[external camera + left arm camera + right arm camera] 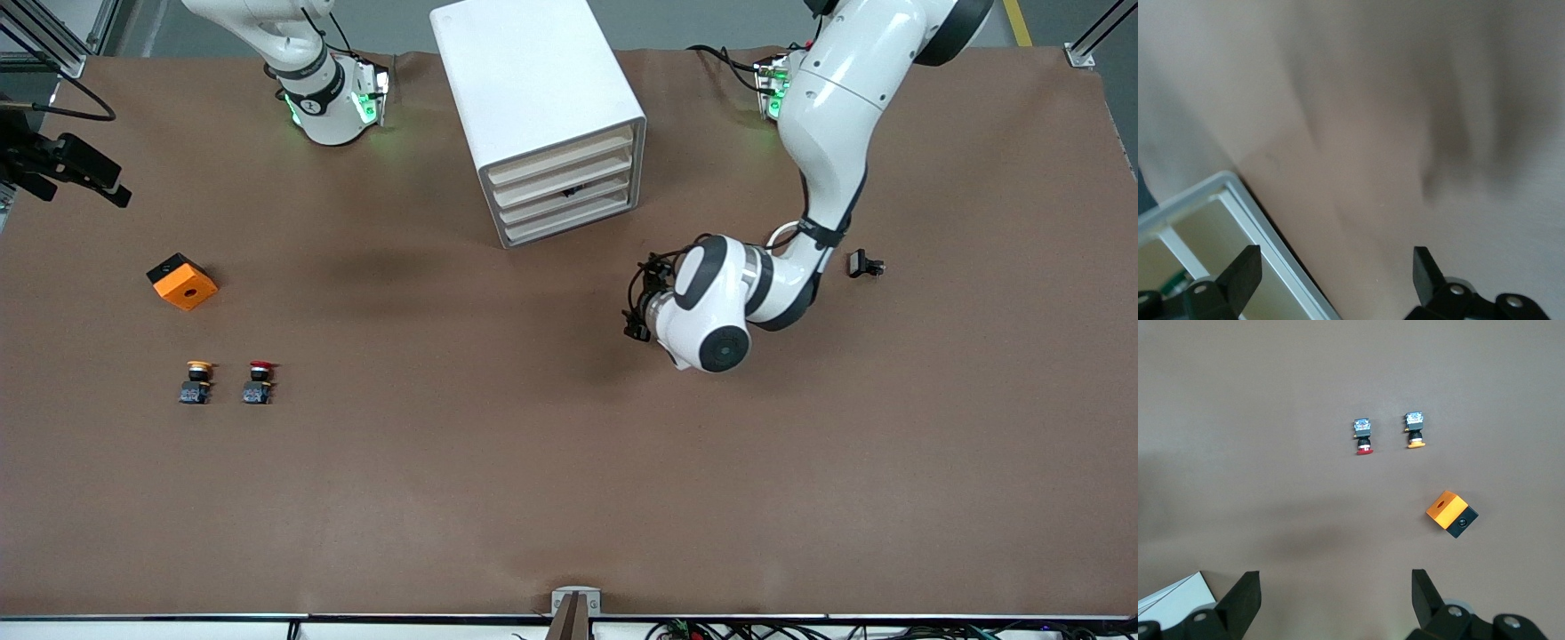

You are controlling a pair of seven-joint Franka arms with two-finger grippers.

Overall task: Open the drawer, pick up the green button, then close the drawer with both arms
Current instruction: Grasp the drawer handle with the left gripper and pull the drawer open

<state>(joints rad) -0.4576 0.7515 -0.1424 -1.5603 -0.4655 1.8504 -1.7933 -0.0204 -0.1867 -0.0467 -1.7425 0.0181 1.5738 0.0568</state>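
Note:
The white cabinet point(533, 98) stands at the table's middle, near the robots' bases. Its cream-fronted drawers point(567, 188) are all pushed in. The button with the green cap is partly hidden. My left gripper point(637, 313) hangs open over the bare table in front of the cabinet, toward the left arm's end. In the left wrist view its fingers point(1336, 252) hold nothing, and the cabinet's white frame point(1265, 230) runs past one fingertip. The right arm point(322, 98) waits high by its base. Its gripper point(1335, 575) is open and empty above the table.
An orange box point(182, 281) point(1451, 513), a yellow-capped button point(196, 381) point(1415, 430) and a red-capped button point(258, 381) point(1363, 437) lie toward the right arm's end. A small black part point(864, 264) lies beside the left arm. My right gripper point(62, 164) juts in at the edge.

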